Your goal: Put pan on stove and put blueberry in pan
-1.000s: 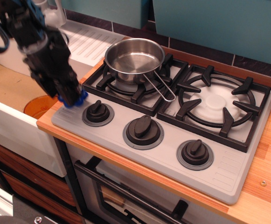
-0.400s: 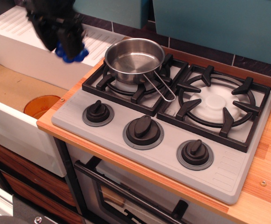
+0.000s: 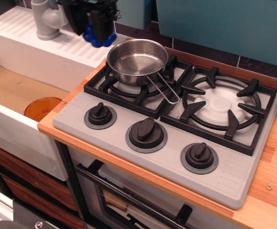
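The shiny steel pan (image 3: 137, 62) sits on the left burner of the grey stove (image 3: 167, 143), its wire handle pointing to the front right. The pan is empty. My black gripper (image 3: 99, 29) hangs at the top of the view, up and to the left of the pan's rim. It is shut on the blueberry (image 3: 99, 37), a cluster of blue balls that shows below the fingers. The blueberry is in the air, a little left of the pan.
An orange disc (image 3: 42, 108) lies in the wooden sink basin at the left. A white drainboard (image 3: 43, 47) with a grey pipe fitting (image 3: 48, 19) stands behind it. The right burner (image 3: 220, 106) is bare. Three black knobs line the stove front.
My gripper has risen from the stove's front left corner with the blueberry and moved back and right, toward the pan. The pan has not moved.
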You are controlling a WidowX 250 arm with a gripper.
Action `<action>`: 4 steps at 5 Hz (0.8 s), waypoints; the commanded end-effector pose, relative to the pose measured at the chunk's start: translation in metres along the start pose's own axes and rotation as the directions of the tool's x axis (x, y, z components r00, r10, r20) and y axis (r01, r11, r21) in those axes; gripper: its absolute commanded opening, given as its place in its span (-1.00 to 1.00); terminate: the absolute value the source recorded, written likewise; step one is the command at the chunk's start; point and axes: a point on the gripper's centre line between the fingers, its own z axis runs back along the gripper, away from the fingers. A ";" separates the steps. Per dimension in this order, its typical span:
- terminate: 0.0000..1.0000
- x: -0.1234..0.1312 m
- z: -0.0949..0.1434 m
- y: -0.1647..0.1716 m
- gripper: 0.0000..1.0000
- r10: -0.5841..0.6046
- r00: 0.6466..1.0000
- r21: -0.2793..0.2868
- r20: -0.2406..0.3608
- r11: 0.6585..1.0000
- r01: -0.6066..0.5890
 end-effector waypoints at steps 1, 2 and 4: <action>-1.00 0.034 -0.003 -0.014 -1.00 0.002 0.998 0.001 0.068 1.000 -0.002; -1.00 0.037 -0.008 -0.019 -1.00 0.008 0.997 0.001 0.081 1.000 -0.009; -1.00 0.036 -0.003 -0.017 1.00 0.001 0.997 0.014 0.076 1.000 -0.002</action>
